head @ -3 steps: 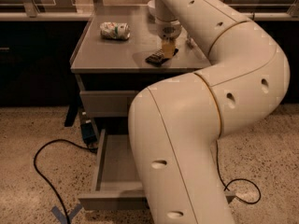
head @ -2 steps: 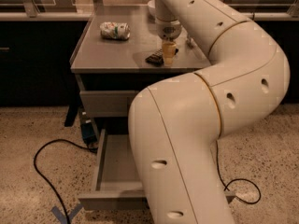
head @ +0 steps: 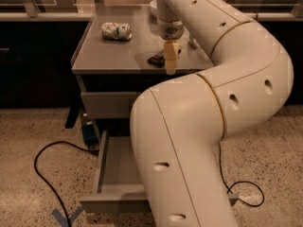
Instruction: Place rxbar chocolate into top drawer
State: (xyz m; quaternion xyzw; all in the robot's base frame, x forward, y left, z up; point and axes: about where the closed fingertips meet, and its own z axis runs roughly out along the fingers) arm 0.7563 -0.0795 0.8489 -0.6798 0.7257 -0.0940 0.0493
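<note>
Arching over table (head: 118, 55) | jaws pointing down, beside rxbar chocolate (head: 155, 58)

Gripper (head: 170, 66) over matt grey tabletop (head: 113, 56): pale, seemingly plastic.

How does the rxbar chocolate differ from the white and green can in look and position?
The rxbar chocolate is dark and flat; the white and green can is pale and rounded. The rxbar chocolate is near the front edge, right beside the end effector, which partly hides it; the can is farther back and left, in full view. Both are at the grey cabinet top.
</note>
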